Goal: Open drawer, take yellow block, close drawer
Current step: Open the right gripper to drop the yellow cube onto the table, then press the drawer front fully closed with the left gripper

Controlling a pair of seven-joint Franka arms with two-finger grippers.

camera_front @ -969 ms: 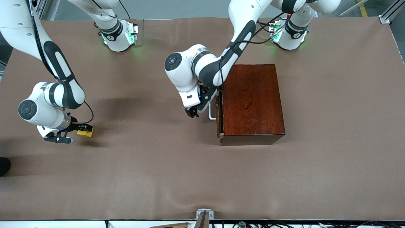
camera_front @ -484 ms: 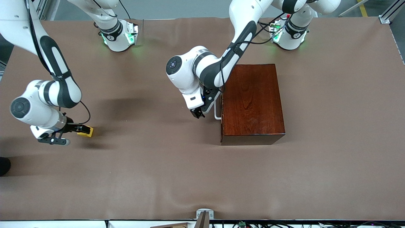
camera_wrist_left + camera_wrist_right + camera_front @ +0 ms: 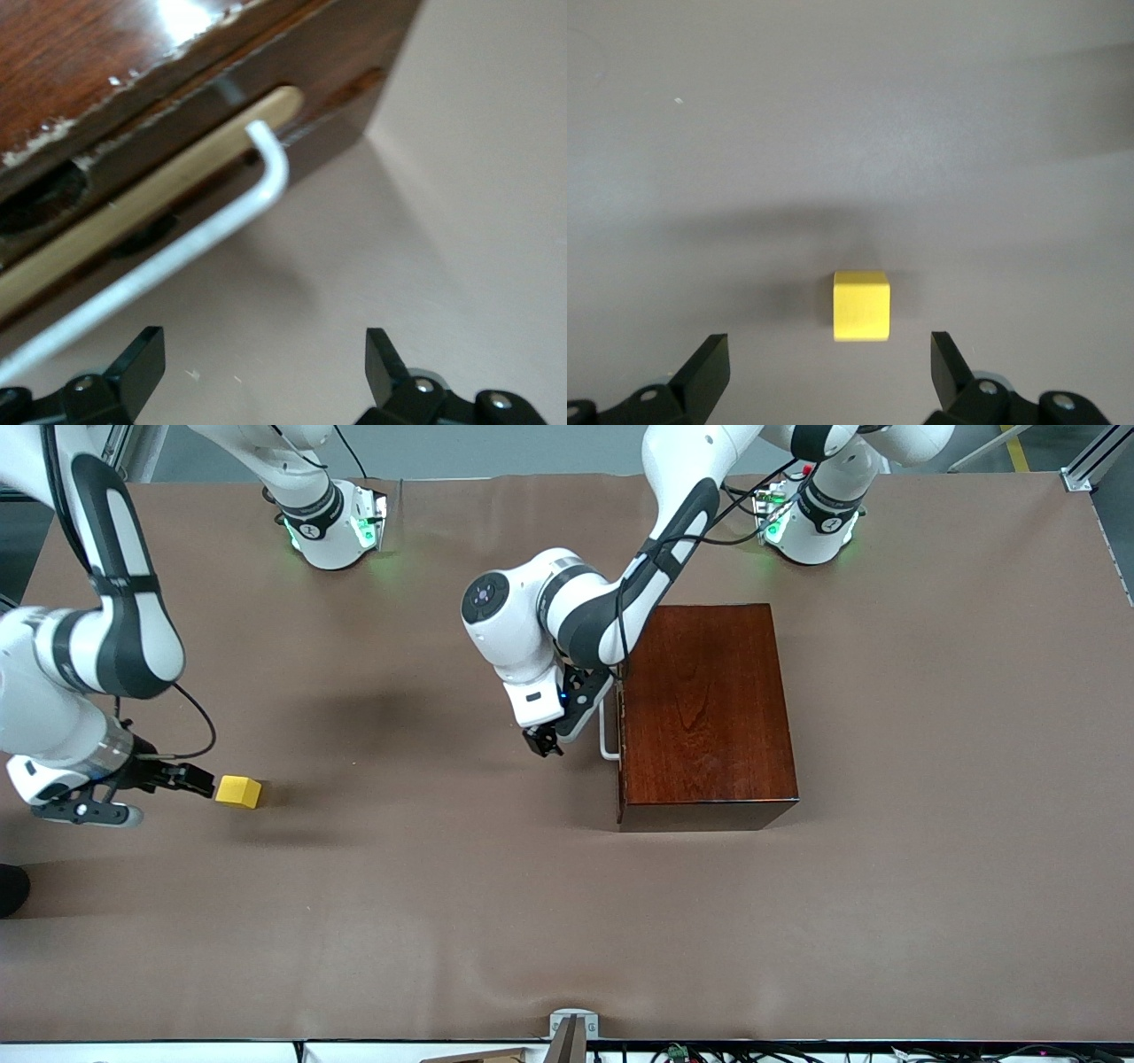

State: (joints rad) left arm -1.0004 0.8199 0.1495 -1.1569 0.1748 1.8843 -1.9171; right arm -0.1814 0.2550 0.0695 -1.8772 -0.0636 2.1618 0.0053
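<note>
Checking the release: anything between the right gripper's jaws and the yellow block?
Nothing: in the right wrist view only bare table separates the open right gripper from the yellow block.

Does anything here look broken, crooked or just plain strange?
Nothing much. The drawer looks shut in its wooden box, and the yellow block sits squarely on the table. Only oddity: chipped finish along the box's top edge in the left wrist view.

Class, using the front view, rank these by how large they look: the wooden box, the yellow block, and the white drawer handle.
1. Wooden box, by far the largest.
2. White drawer handle, a thin loop, partly hidden by the left arm.
3. Yellow block, shorter than the handle though wider.
</note>
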